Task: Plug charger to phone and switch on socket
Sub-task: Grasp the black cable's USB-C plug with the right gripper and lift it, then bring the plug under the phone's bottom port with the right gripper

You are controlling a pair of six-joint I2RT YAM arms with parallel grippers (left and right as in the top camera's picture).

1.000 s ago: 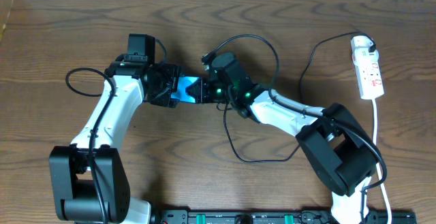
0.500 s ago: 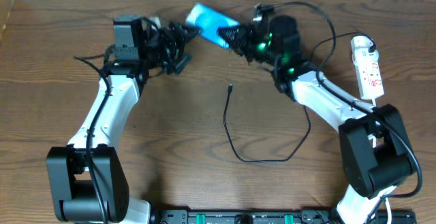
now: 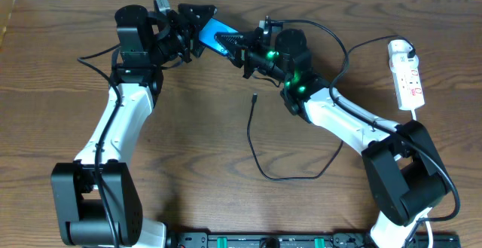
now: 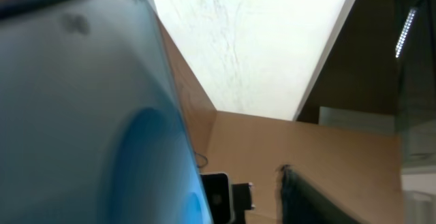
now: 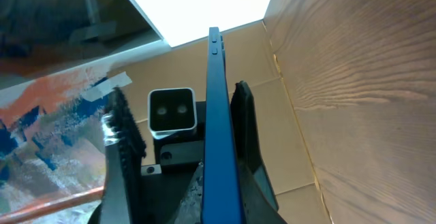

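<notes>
— Where's the phone [image 3: 220, 34]?
— Up off the tabletop [image 3: 188, 165], between both arms. The right tool clamps its end; the left tool gapes around it, one finger touching.
— Nearby?
— The charger [image 3: 260, 165] tip lies loose below; the socket [image 3: 407, 78] is far right.

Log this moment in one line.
phone: between left gripper and right gripper | charger tip: on table, unplugged | socket: untouched
</notes>
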